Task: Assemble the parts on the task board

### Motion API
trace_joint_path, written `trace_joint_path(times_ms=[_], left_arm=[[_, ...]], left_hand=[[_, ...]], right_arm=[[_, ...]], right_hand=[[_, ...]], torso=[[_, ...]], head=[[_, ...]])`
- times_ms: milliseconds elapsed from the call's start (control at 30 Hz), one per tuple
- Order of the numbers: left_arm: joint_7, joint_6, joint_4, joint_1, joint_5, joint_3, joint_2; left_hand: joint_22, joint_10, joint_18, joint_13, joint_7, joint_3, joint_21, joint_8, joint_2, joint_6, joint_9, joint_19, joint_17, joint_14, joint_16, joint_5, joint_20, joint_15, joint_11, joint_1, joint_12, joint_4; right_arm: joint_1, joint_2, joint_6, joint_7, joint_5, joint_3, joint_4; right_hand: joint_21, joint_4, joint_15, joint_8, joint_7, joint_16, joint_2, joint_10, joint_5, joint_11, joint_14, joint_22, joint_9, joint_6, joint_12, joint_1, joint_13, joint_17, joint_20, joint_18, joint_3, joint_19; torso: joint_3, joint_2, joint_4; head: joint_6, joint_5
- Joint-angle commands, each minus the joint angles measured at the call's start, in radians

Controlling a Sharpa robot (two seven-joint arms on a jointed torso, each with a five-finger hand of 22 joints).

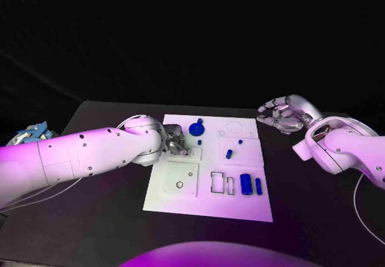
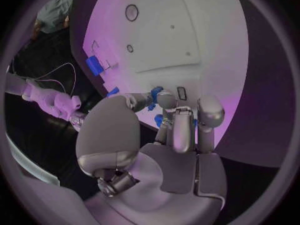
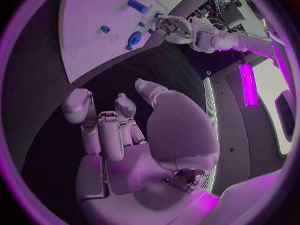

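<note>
Near edge of the task board: two blue cylindrical parts lay side by side beside empty slots — apparently awaiting insertion. Mid-board, by its left edge, the left hand had fingers pinching a small blue part, seemingly to seat it. Beyond the far right corner, over the bench, the right hand hung curled, holding nothing.

Head view: high, looking down on whole tabletop. Wrist views: close behind each hand, facing the board; all three share the board and left hand
</note>
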Motion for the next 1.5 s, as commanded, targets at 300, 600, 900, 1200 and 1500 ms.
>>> trace_joint_path(times_ms=[300, 600, 900, 1200, 1500], left_arm=[[-0.021, 0.036, -0.008, -0.002, 0.042, -0.002, 0.006], [-0.037, 0.062, -0.023, -0.002, 0.101, -0.002, 0.016], [-0.047, 0.076, -0.035, -0.001, 0.117, -0.002, 0.023], [-0.053, 0.083, -0.045, 0.000, 0.121, -0.002, 0.028], [-0.055, 0.082, -0.057, 0.000, 0.121, -0.002, 0.031]], left_hand=[[0.003, 0.011, -0.013, -0.003, -0.030, 0.150, 0.005, 0.003, 0.010, 0.036, -0.004, 0.008, 0.054, 0.055, 0.004, 0.003, -0.003, -0.006, 0.001, -0.004, 0.007, -0.155], [0.002, 0.011, -0.014, -0.016, -0.031, 0.125, 0.005, 0.007, 0.026, 0.042, -0.007, 0.009, 0.054, 0.055, 0.004, 0.003, -0.004, -0.006, 0.000, -0.032, 0.009, -0.128], [0.008, 0.011, -0.015, -0.023, -0.033, 0.101, 0.006, 0.009, 0.028, 0.045, -0.010, 0.012, 0.055, 0.055, 0.004, 0.003, -0.005, -0.007, -0.001, -0.051, 0.012, -0.113], [0.014, 0.012, -0.016, -0.026, -0.035, 0.079, 0.008, 0.009, 0.024, 0.047, -0.013, 0.016, 0.055, 0.055, 0.004, 0.003, -0.006, -0.008, -0.003, -0.069, 0.017, -0.098], [0.015, 0.011, -0.016, -0.031, -0.037, 0.060, 0.009, 0.009, 0.023, 0.050, -0.015, 0.017, 0.055, 0.055, 0.003, 0.003, -0.006, -0.009, -0.004, -0.082, 0.020, -0.085]], right_arm=[[-0.001, 0.002, 0.000, 0.006, -0.002, 0.000, 0.000], [-0.001, 0.001, 0.001, 0.004, 0.014, 0.000, 0.001], [-0.001, 0.001, 0.002, 0.003, 0.023, 0.000, 0.000], [-0.001, 0.001, 0.002, 0.003, 0.024, 0.000, -0.001], [-0.001, 0.001, 0.001, 0.003, 0.024, 0.000, -0.002]], right_hand=[[-0.002, 0.004, -0.009, 0.003, -0.001, -0.004, 0.003, -0.002, 0.007, -0.002, 0.061, -0.001, -0.001, -0.002, -0.004, -0.011, -0.001, 0.099, -0.001, 0.020, -0.001, -0.004], [-0.002, 0.004, -0.009, 0.003, -0.001, -0.004, 0.003, -0.002, 0.007, -0.002, 0.061, -0.001, -0.001, -0.002, -0.004, -0.011, -0.001, 0.099, -0.001, 0.020, -0.001, -0.004], [-0.004, 0.006, -0.009, 0.005, -0.001, -0.006, 0.003, -0.003, 0.007, -0.002, 0.061, -0.003, -0.001, -0.003, -0.005, -0.011, -0.003, 0.097, -0.001, 0.020, -0.001, -0.004], [-0.004, 0.006, -0.009, 0.005, -0.001, -0.006, 0.003, -0.003, 0.007, -0.002, 0.061, -0.003, -0.001, -0.003, -0.005, -0.011, -0.003, 0.097, -0.001, 0.020, -0.001, -0.004], [-0.006, 0.008, -0.009, 0.006, -0.002, -0.005, 0.004, -0.002, 0.008, -0.002, 0.061, -0.004, -0.002, -0.003, -0.004, -0.011, -0.002, 0.098, -0.001, 0.020, -0.001, -0.005]], torso=[[0.0003, 0.000, -0.0003], [0.0008, 0.000, 0.0013], [0.0011, -0.001, -0.0010], [0.0005, -0.001, 0.0006], [0.0004, -0.001, 0.0003]], head=[[-0.003, -0.001], [-0.005, -0.001], [-0.008, 0.001], [-0.010, -0.001], [-0.011, -0.002]])
